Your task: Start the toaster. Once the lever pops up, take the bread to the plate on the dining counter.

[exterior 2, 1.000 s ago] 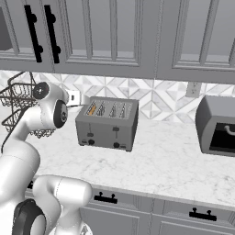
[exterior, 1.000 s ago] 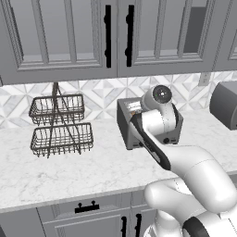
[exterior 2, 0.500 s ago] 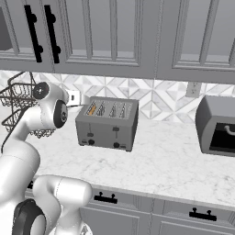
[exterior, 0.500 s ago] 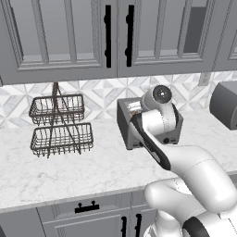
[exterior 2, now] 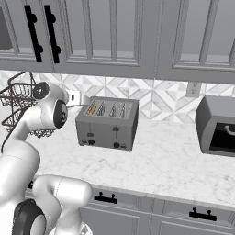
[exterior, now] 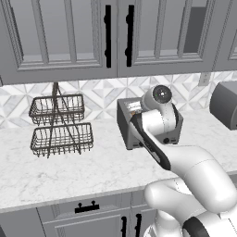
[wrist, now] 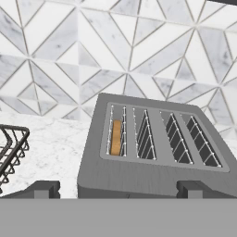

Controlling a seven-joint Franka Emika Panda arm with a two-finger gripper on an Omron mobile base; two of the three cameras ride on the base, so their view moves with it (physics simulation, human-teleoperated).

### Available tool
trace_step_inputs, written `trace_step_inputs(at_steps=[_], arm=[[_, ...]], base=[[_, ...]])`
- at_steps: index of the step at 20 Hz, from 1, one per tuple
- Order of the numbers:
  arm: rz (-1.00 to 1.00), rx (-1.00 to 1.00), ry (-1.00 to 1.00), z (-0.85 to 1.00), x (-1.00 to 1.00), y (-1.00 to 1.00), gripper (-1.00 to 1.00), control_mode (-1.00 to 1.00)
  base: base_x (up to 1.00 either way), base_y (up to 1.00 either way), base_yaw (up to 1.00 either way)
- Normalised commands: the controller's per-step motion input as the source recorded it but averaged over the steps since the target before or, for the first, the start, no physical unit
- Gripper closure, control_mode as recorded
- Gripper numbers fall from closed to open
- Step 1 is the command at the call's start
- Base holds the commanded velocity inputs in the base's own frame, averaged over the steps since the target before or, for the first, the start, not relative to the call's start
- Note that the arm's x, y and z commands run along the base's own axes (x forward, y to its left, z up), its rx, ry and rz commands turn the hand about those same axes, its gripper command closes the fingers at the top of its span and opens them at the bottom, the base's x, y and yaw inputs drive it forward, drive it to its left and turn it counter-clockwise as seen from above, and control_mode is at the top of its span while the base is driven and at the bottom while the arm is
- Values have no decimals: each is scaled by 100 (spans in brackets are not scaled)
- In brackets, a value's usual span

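The boxy grey toaster [exterior 2: 108,125] stands on the marble worktop against the tiled wall, with several top slots and small black knobs on its front. The bread [wrist: 116,137] sits low in the leftmost slot, only its golden top edge showing [exterior 2: 92,109]. In the left base view my arm covers most of the toaster [exterior: 123,121]. My gripper [wrist: 118,190] is open, its two fingertips [wrist: 44,189] spread wide, hovering above and short of the toaster with nothing between them. The plate and the dining counter are out of view.
A two-tier wire basket [exterior: 59,125] stands left of the toaster, its edge close to my hand [wrist: 9,152]. A rounded dark grey appliance [exterior 2: 215,125] sits at the right. Grey wall cabinets [exterior 2: 114,32] hang overhead. Bare worktop [exterior 2: 170,160] lies before the toaster.
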Motion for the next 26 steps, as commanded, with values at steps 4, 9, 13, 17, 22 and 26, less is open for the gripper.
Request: trace_step_inputs(at_steps=[4,9,13,17,22,26], arm=[[0,0,0,0,0,0,-100,-100],[0,0,0,0,0,0,-100,-100],[0,0,0,0,0,0,-100,-100],[0,0,0,0,0,0,-100,-100],[0,0,0,0,0,0,-100,-100],[0,0,0,0,0,0,-100,-100]], base=[[0,0,0],[0,0,0],[0,0,0],[0,0,0],[0,0,0],[0,0,0]])
